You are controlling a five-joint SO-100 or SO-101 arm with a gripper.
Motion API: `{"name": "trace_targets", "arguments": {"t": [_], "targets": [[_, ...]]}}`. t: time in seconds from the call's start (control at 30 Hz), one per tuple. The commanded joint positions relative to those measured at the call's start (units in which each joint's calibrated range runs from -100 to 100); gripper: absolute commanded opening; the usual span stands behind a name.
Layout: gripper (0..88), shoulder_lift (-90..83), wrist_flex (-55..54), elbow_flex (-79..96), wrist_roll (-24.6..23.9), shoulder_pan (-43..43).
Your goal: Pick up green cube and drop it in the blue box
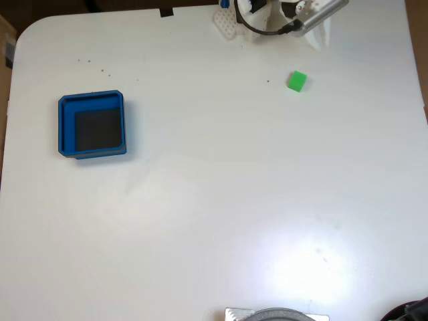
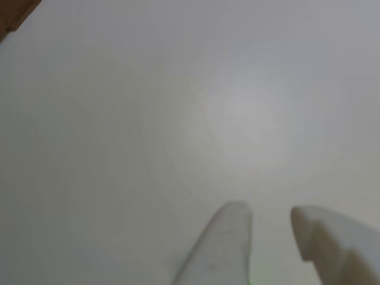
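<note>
Small bright green solid cube [image 1: 297, 81], plain faces, sits on the white matte tabletop [image 1: 221, 200] in the fixed view, slightly rotated against the picture edges, free on all sides, nothing touching it. It lies just below the white two-finger gripper [image 1: 319, 37] as that view shows it, a little to the left of the fingertips, near but clearly apart. No long axis to speak of: the cube is equal-sided, so any pair of opposite faces would serve, though its slight turn may call for a matching wrist turn. In the other view the gripper [image 2: 270, 222] shows two pale blunt fingers [image 2: 228, 237] with bare table between them, so the jaws stand apart, gripping nothing; a faint green tinge at the bottom edge between the fingers may be the cube, too blurred to be sure. Shallow square blue tray with thick walls and dark floor [image 1: 65, 127] sits well apart from the gripper, far to the left and lower in the fixed view, with open tabletop between. Judgement: pickup not yet begun; the coming move is a short reach down-left over the cube.
</note>
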Motion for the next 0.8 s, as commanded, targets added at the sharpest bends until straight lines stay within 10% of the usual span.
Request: {"name": "trace_targets", "arguments": {"t": [0.0, 0.77], "targets": [[2.0, 0.29, 0.26, -4.16, 0.24, 1.80], [2.0, 1.80, 5.80, -1.29, 0.39, 1.73]]}}
